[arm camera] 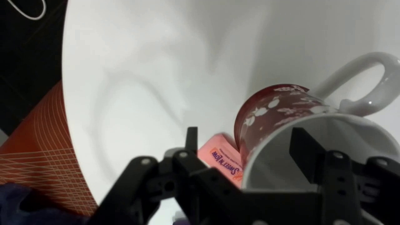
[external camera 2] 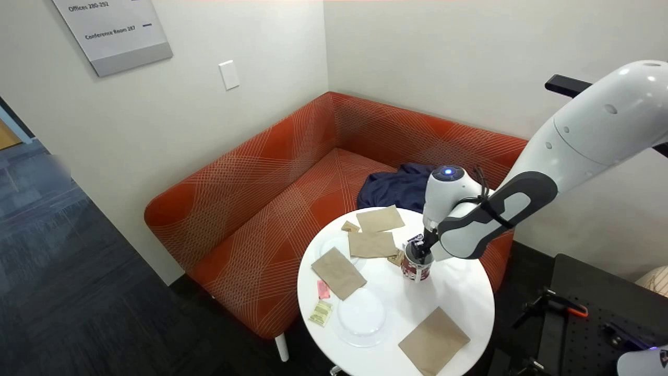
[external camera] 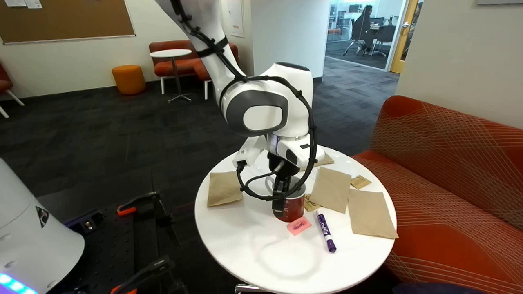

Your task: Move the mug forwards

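The fingers are spread wide astride the rim of the mug: one reaches down into the whitish interior, the other hangs outside. In the wrist view a gap shows between the outer one and the wall; whether the inner one touches anything, I can't tell from here. The mug, maroon with a white pattern, stands upright on the round white desk, its pale handle pointing to the upper right in the wrist view. A pink Sweet'N Low packet lies just beside its foot, a purple marker near that. Brown paper napkins lie on either side of the mug in an exterior view.
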`<state>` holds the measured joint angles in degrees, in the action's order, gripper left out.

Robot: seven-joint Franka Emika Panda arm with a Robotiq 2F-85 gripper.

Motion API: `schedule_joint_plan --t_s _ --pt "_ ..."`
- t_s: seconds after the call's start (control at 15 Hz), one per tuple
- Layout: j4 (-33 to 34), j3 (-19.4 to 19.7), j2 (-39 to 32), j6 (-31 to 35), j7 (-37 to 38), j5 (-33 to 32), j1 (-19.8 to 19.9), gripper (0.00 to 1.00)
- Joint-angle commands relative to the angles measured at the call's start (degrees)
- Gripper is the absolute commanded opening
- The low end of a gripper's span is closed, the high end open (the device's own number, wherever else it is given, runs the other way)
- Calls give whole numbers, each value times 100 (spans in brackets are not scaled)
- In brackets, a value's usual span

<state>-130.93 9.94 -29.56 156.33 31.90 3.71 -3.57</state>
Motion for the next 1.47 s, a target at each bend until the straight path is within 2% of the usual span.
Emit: schedule_joint_plan --t_s 0.0,0.4,0.73,1.4 --pt "112 108 -64 -169 41 69 -106 46" --pt "109 134 -60 -181 33 54 -113 1" --pt "16 166 58 -210 48 -8 -190 2" --pt "-663 263 510 -258 133 -88 -399 2"
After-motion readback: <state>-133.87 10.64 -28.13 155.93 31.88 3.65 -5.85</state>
